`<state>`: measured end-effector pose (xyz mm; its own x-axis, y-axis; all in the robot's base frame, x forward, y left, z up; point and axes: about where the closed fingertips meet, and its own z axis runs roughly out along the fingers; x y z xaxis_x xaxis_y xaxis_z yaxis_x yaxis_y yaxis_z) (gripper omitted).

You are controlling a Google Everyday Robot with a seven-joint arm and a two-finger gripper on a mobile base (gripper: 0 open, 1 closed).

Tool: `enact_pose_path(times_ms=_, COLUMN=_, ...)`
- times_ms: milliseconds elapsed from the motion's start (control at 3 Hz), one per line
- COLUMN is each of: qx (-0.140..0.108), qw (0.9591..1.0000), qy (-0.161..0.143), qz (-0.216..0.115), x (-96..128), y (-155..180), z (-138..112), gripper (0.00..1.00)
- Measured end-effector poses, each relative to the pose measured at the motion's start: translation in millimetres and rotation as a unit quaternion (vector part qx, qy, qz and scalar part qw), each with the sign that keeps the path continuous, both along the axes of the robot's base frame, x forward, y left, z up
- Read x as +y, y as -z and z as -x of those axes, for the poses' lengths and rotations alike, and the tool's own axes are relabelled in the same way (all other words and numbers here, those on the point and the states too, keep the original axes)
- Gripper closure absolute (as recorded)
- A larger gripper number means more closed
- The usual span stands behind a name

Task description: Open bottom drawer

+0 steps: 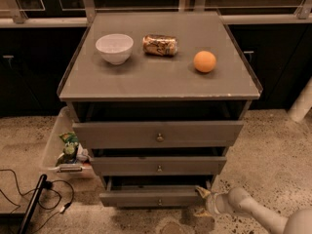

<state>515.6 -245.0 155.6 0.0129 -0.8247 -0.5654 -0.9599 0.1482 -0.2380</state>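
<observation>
The bottom drawer (pixel 146 198) is the lowest, shortest grey front of three, with a small brass knob (pixel 159 202) at its centre. It stands pulled out a little, with a dark gap above its front. My gripper (pixel 201 202) is low on the right, at the right end of this drawer's front. Its fingers are spread, with the upper fingertip (pixel 202 191) by the front's top corner and the other one lower, near the floor. The white arm (pixel 253 209) comes in from the lower right.
The middle drawer (pixel 158 165) and top drawer (pixel 157 133) also stand slightly out. On the cabinet top are a white bowl (pixel 114 48), a lying can (pixel 160 45) and an orange (pixel 204 61). A clear bin (pixel 57 147) with items and a black cable (pixel 29 199) lie on the floor to the left.
</observation>
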Motion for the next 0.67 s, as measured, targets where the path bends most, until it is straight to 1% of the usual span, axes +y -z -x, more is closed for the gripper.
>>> enact_pose_path(times_ms=333, qx=0.003, qw=1.0000, qy=0.002, qz=-0.001, x=-1.8, y=-2.6, z=7.6, gripper=0.65)
enact_pose_path(times_ms=667, qx=0.003, qw=1.0000, qy=0.002, qz=-0.001, x=-1.9, y=-7.7, z=6.4, gripper=0.88)
